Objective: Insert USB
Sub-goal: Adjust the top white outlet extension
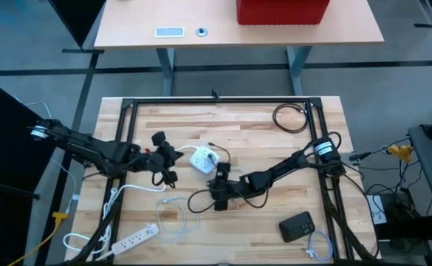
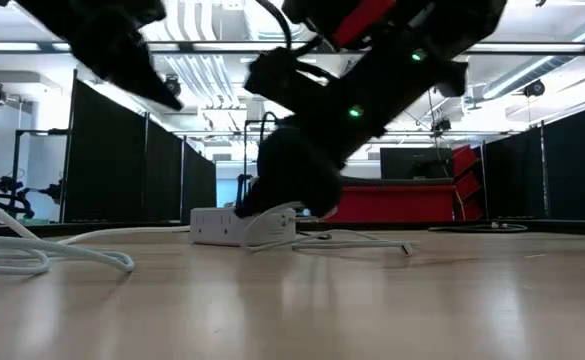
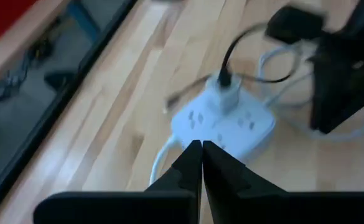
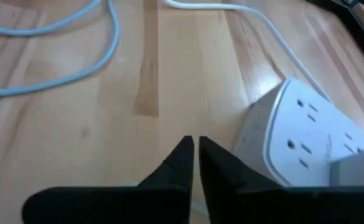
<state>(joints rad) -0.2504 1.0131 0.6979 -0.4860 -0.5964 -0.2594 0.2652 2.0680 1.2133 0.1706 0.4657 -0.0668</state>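
While both claws sit pinched, white power hub between them, plug inserted.

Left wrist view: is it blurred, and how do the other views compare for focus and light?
Left wrist view: smeared, the white square power hub soft-edged. Right wrist view: sharper, the hub's sockets readable. Low view: dark arms backlit by ceiling lights, nearly silhouettes. High view: evenly lit, the light wooden table without strong glare.

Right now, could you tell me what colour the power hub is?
White; the power hub shows best in the right wrist view.
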